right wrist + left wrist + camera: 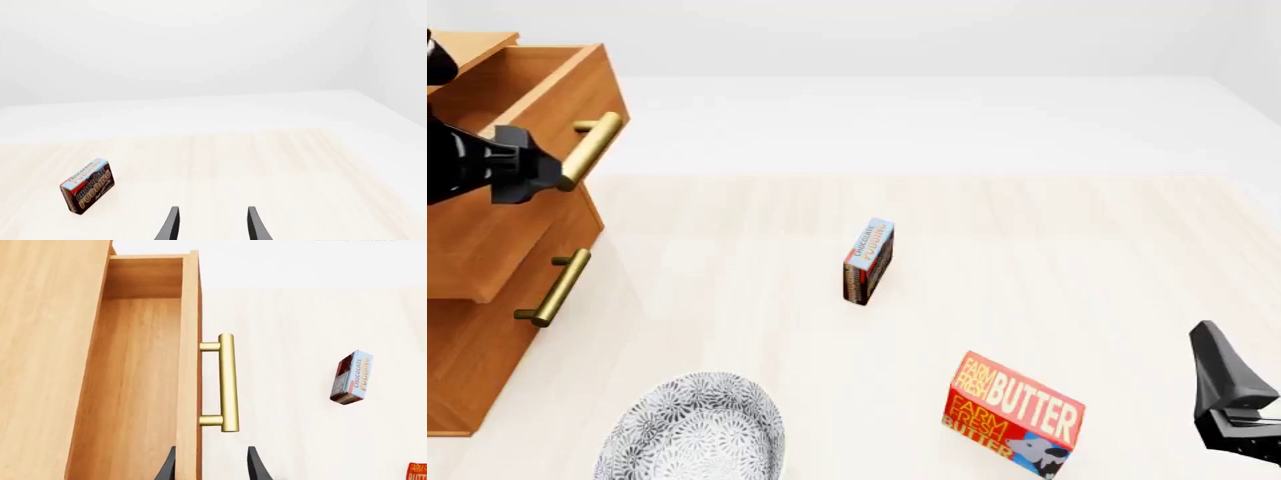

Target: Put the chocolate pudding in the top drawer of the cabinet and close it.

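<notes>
The cabinet (467, 370) stands at the table's left, with its top drawer (521, 245) pulled out. The left wrist view looks into the open top drawer (133, 380), where nothing is seen. My left gripper (547, 170) is open at the drawer's brass handle (594, 145), the left gripper (210, 465) tips just short of the handle (228, 382). The chocolate pudding (869, 262) stands on edge mid-table, also visible as the pudding (352, 377) and the pudding (87, 186). My right gripper (1225, 378) is open at the near right, the right gripper (212, 225) holding nothing.
A red Farm Fresh Butter box (1014, 415) lies near the front, between the pudding and my right gripper. A grey patterned plate (694, 430) sits at the front left by the cabinet. The lower drawer's handle (554, 290) is closed in.
</notes>
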Controlling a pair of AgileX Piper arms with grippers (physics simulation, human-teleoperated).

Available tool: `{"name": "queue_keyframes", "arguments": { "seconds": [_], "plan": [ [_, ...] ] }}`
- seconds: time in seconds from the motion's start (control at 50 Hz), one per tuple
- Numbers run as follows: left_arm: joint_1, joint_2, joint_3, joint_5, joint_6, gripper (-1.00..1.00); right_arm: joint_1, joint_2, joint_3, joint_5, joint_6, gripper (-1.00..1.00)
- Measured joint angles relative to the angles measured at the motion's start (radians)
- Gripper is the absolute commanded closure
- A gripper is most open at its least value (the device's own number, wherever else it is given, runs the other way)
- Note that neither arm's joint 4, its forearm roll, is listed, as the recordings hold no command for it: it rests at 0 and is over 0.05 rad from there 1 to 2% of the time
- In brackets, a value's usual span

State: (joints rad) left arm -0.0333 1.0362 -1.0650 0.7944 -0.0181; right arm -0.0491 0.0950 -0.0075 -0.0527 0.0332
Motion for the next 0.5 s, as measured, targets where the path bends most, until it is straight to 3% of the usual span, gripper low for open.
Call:
{"name": "queue_keyframes", "arguments": {
  "seconds": [0.5],
  "plan": [
    [-0.052,-0.011,0.013,-0.02,-0.031,-1.0,-0.002,-0.01,0.0,0.008,0.0,-1.0]
  ]
}}
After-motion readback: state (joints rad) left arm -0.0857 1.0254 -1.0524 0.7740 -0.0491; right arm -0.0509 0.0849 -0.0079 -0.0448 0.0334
